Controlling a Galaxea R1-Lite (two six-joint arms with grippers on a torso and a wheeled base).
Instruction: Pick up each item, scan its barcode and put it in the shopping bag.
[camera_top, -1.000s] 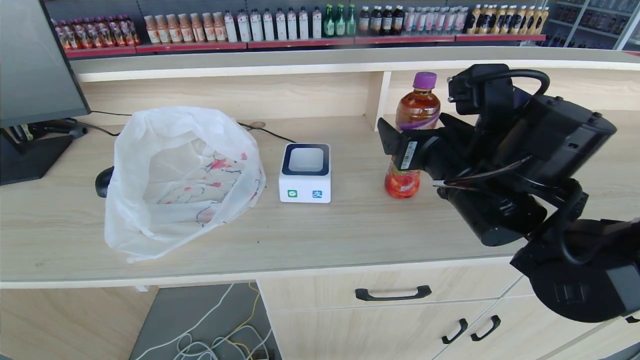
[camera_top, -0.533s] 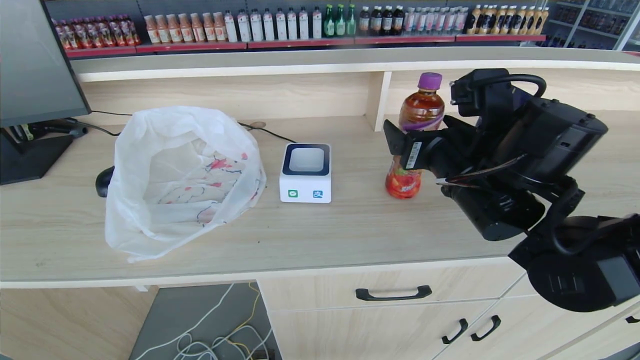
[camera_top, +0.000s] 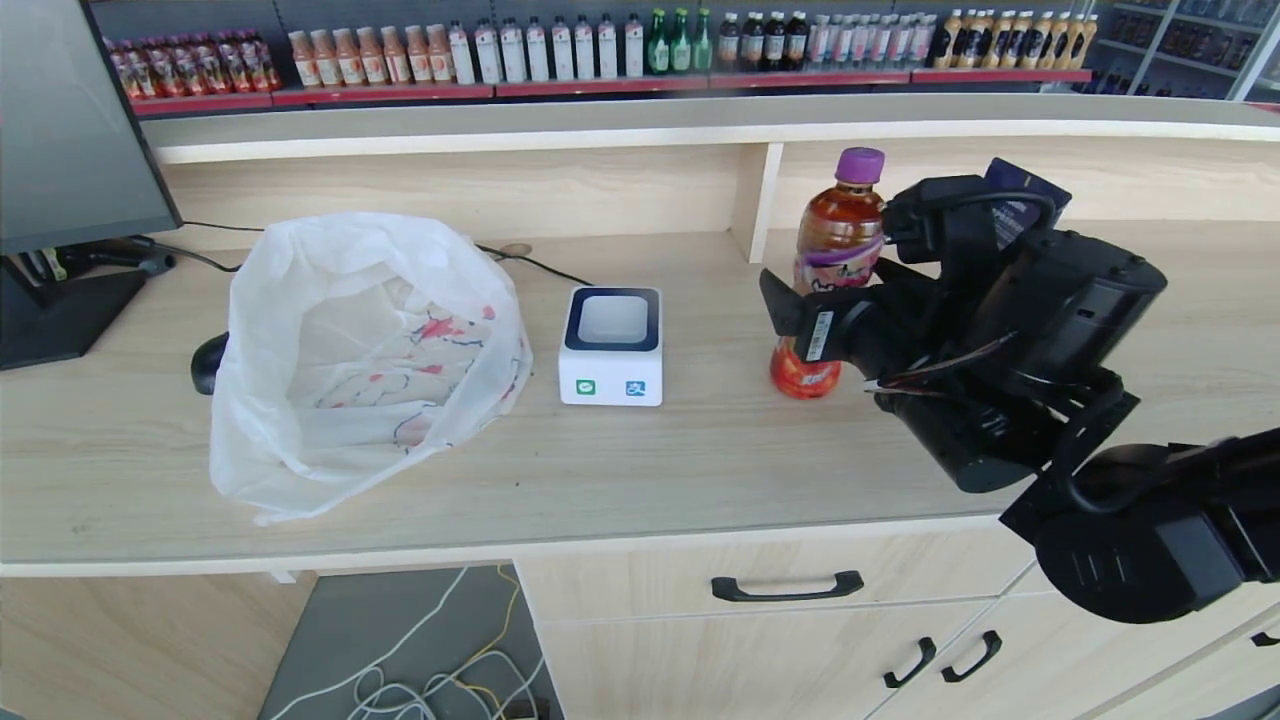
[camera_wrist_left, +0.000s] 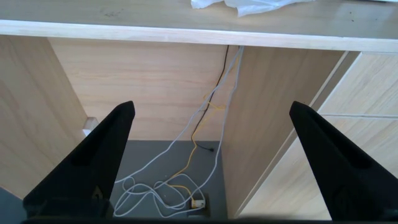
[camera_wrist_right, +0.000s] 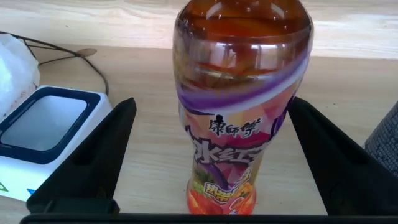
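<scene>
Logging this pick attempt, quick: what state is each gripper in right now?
Left gripper: open, holding nothing.
Right gripper: open, one finger on each side of the bottle, not closed on it.

The black two-fingered right gripper (camera_wrist_right: 211, 102) is held roughly level, its flat black fingers (camera_wrist_right: 87, 168) spread wide apart. Behind it, the bulky black wrist (camera_top: 1040, 300) bends back and down into the thick black forearm (camera_top: 1150, 540). The black left gripper (camera_wrist_left: 211, 106) is likewise splayed wide, seemingly aimed low and slightly forward.
</scene>
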